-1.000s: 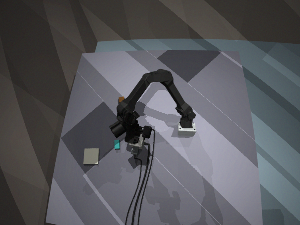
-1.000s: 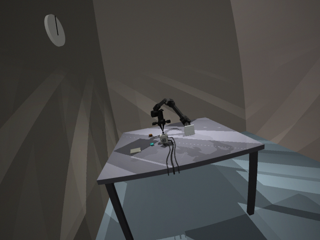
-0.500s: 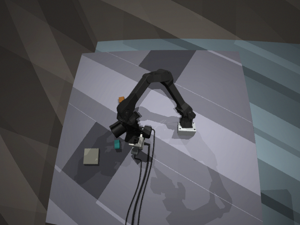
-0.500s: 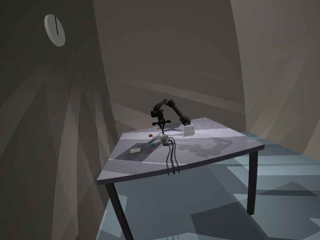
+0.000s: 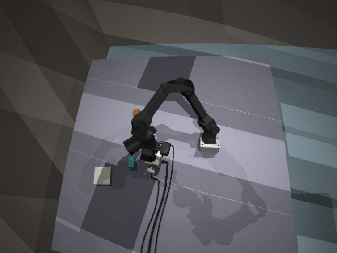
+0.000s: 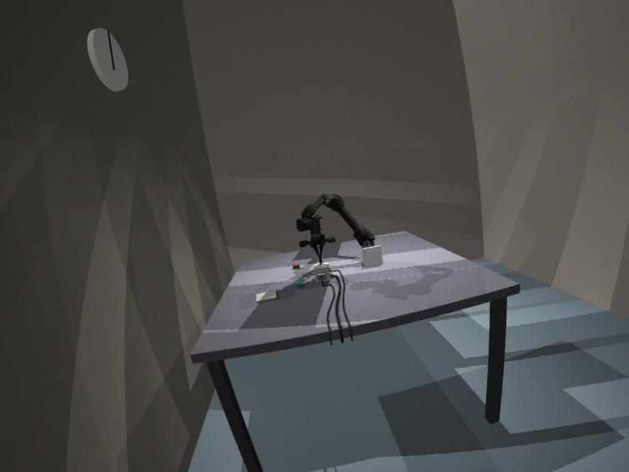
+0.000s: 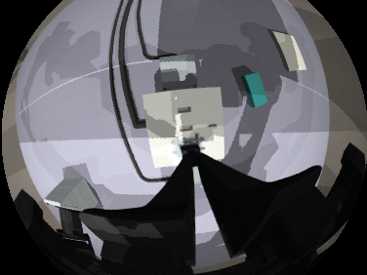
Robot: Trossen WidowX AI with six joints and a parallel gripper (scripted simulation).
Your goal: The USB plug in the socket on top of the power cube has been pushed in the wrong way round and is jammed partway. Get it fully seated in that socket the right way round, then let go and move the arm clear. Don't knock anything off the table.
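Note:
The pale power cube [image 5: 158, 162] [image 6: 322, 271] [image 7: 195, 110] stands left of the table's middle. Black cables [image 5: 156, 207] [image 7: 120, 52] run from its sides to the front edge. My gripper [image 5: 151, 158] [image 6: 318, 257] [image 7: 193, 159] points straight down onto the cube's top. Its fingers are shut on the small dark USB plug [image 7: 190, 144], which stands in the top socket. In the wrist view only the plug's tip shows between the fingertips. I cannot tell how deep it sits or which way round it is. In the top and exterior views the gripper hides the plug.
A teal block [image 5: 131, 162] [image 6: 299, 284] [image 7: 256, 90] stands close to the cube's left. A beige flat pad [image 5: 102, 175] [image 6: 266, 296] [image 7: 289, 51] lies farther left. An orange block [image 5: 136, 111] [image 6: 295, 265] sits behind the arm. The arm's base [image 5: 208, 144] [image 6: 371, 255] is at the right.

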